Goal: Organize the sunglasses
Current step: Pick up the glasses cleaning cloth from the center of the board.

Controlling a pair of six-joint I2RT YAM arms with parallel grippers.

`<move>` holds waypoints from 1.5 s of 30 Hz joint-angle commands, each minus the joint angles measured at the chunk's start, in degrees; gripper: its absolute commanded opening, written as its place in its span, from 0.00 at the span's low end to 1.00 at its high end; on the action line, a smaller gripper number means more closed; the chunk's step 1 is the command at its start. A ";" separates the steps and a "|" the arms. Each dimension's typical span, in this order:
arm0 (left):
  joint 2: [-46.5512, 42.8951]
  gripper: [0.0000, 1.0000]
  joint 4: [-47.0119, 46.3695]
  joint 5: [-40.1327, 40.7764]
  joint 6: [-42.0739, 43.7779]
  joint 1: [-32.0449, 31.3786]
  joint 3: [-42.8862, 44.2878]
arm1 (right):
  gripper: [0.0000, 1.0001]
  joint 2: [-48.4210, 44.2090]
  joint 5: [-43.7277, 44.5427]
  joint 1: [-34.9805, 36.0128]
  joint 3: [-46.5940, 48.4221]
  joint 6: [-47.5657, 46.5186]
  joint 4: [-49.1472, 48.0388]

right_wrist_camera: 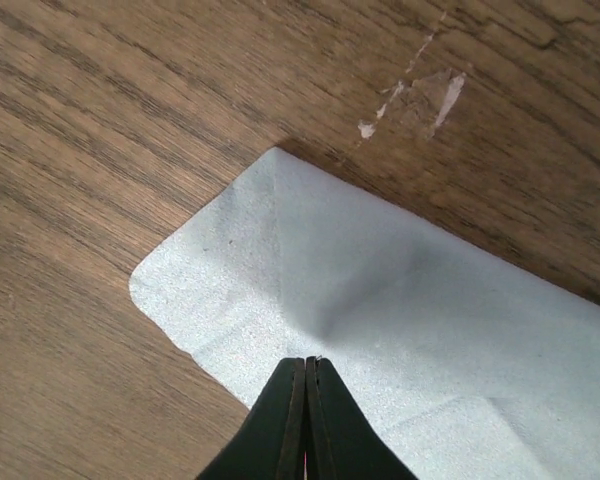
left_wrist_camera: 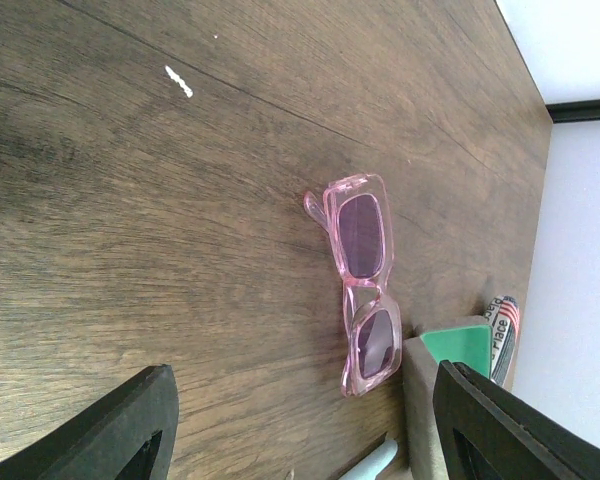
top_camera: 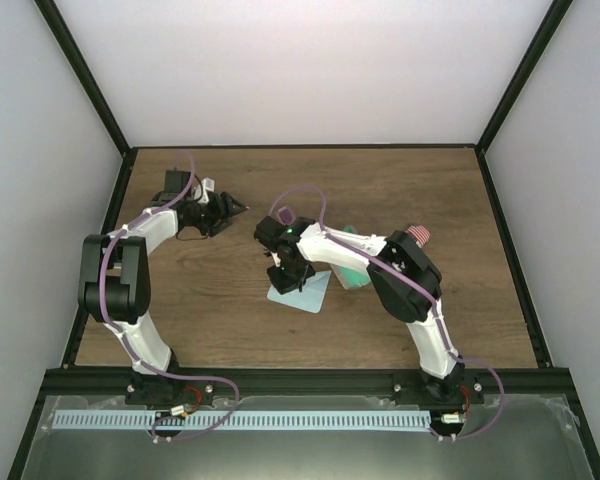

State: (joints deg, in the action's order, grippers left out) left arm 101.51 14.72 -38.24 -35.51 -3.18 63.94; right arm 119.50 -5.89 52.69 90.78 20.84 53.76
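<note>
The pink-framed sunglasses (left_wrist_camera: pixel 365 285) with purple-tinted lenses lie folded on the wooden counter (left_wrist_camera: pixel 130 200), right of centre in the left wrist view, lenses facing up and one above the other. Just beside their lower lens, towards the lower right of that frame, stands a green-topped box-like object (left_wrist_camera: pixel 458 345), and behind it the end of a red-and-white striped case (left_wrist_camera: pixel 505 325) with lettering shows. In the overhead view I cannot pick the sunglasses out.

The left gripper (left_wrist_camera: pixel 305 380) is spread wide with nothing between its fingers (left_wrist_camera: pixel 130 430); the sunglasses lie beyond it and apart from both. In the overhead view this gripper (top_camera: pixel 230 205) sits in the upper left part of the counter (top_camera: pixel 400 190).

At the centre of the overhead view the right gripper (top_camera: pixel 292 282) points down onto a light blue cloth (top_camera: pixel 302 293). In the right wrist view its fingertips (right_wrist_camera: pixel 307 365) are pressed together at the bottom centre of the frame, with the tips on the cloth (right_wrist_camera: pixel 380 300), whose creases run towards them. Whether a fold is caught between them I cannot tell. White scuff marks (right_wrist_camera: pixel 420 95) show on the counter at the upper right.
</note>
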 commanded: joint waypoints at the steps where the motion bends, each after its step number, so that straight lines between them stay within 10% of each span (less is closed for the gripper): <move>1: 0.71 0.72 0.13 -0.74 0.88 0.16 -0.33 | 0.01 -1.18 1.20 0.31 2.74 0.67 1.27; 8: 0.73 0.72 0.22 -0.86 0.88 0.19 -0.39 | 0.28 0.97 1.02 0.31 2.03 0.47 0.70; 27: 0.80 0.72 0.13 -1.09 0.88 0.18 -0.46 | 0.01 1.88 1.33 0.30 1.94 0.70 1.04; 43: 0.97 0.72 0.13 -1.27 1.05 0.19 -0.79 | 0.01 -0.11 1.69 0.27 3.63 1.56 1.75; 45: 0.97 0.72 0.10 -1.31 1.08 0.19 -0.76 | 0.19 0.61 2.31 0.31 3.61 1.64 1.95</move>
State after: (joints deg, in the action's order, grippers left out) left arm 101.54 14.74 -38.85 -35.31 -3.18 63.61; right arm 121.14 -5.19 52.69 92.09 21.76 55.05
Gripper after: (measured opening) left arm 0.718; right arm 0.061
